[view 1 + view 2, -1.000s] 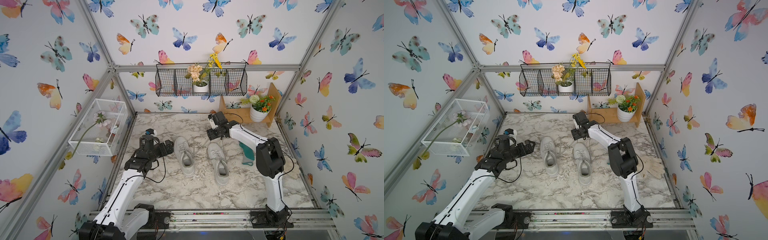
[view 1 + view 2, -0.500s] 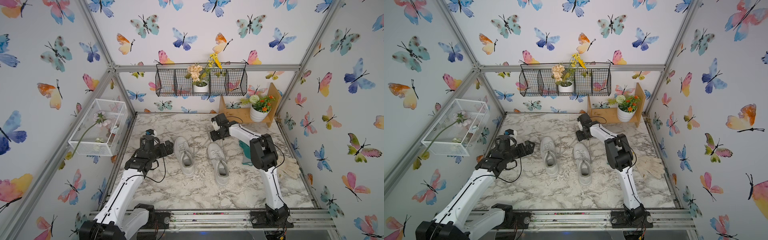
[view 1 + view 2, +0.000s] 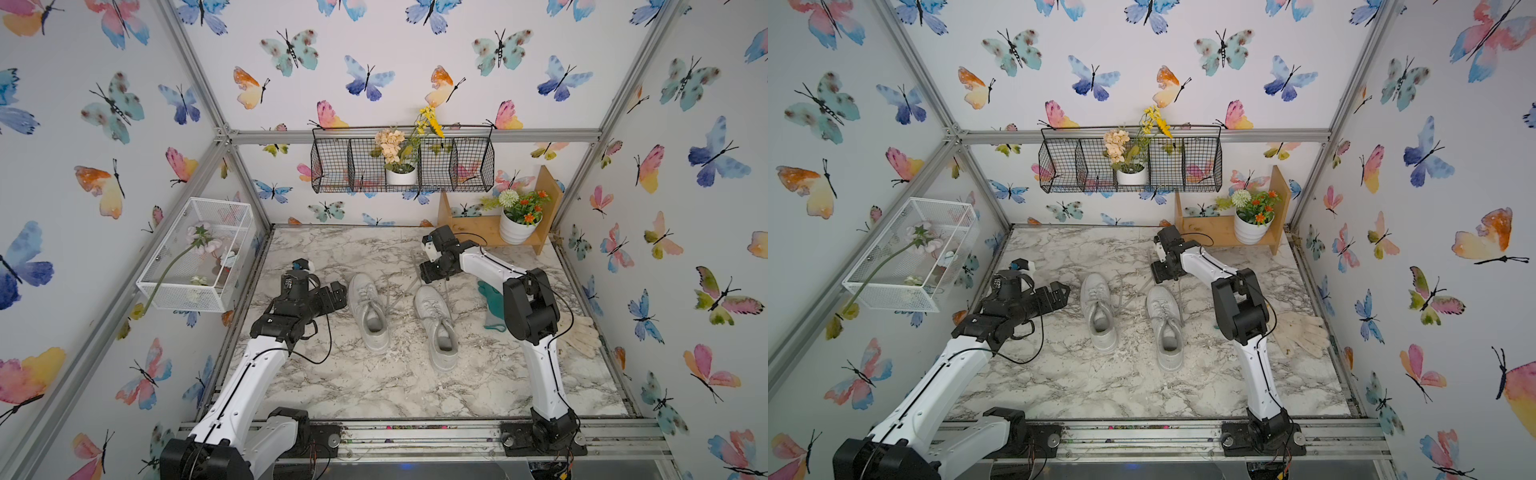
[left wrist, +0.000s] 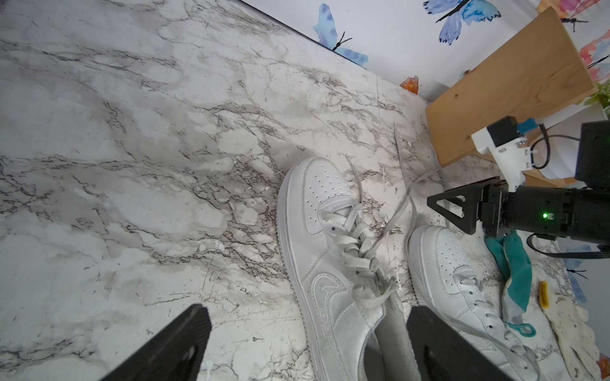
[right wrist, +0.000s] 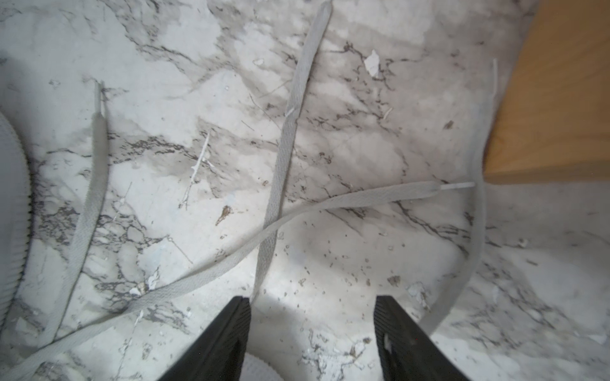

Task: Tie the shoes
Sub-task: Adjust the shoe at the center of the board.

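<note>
The right arm point(image 3: 528, 307) has edged its elbow inward. The right end effector point(image 3: 428, 275) hangs part-open and empty over loose laces point(image 5: 284, 132), at twelve o'clock of the shoes point(image 3: 368, 311) centred on the worktop point(image 3: 374, 386). At nine o'clock the left end effector point(image 3: 337, 296) gapes empty. Butterfly walls point(image 3: 415, 62) all round.

Bright, even light; soft wrist-view blur

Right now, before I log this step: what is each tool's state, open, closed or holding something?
Left tool: open, holding nothing.
Right tool: open, holding nothing; loose laces lie below it.
</note>
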{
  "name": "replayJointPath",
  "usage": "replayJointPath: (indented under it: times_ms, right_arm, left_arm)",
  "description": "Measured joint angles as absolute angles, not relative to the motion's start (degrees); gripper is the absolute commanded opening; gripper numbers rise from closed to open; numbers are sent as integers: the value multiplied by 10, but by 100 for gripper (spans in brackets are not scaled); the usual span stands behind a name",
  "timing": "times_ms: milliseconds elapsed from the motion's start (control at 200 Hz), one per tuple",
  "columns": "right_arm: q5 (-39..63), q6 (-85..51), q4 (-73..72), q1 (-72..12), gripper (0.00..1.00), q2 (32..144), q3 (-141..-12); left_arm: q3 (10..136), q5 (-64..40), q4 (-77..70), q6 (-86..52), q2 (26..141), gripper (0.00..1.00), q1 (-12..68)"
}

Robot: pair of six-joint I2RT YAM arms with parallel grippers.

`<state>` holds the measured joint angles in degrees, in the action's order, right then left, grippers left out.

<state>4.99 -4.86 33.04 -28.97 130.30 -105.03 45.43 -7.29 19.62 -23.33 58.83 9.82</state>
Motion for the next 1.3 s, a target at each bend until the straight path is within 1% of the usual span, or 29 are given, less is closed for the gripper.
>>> replayJointPath:
  times_ms: [350, 656, 761, 941, 1301]
  right_arm:
    - [59, -49, 345, -290, 65, 1301, -1035]
    - [44, -49, 336, -289, 65, 1230, -928]
    - [38, -49, 338, -289, 65, 1216, -909]
    - [28, -49, 353, -290, 63, 1216, -922]
    - [37, -60, 351, -300, 56, 1228, -984]
  left_arm:
    - [454, -62, 205, -232, 578, 99, 98]
    - [454, -60, 205, -232, 578, 99, 98]
    - [454, -60, 204, -232, 578, 99, 98]
    - [451, -59, 205, -232, 578, 99, 98]
    - [451, -51, 205, -232, 572, 99, 98]
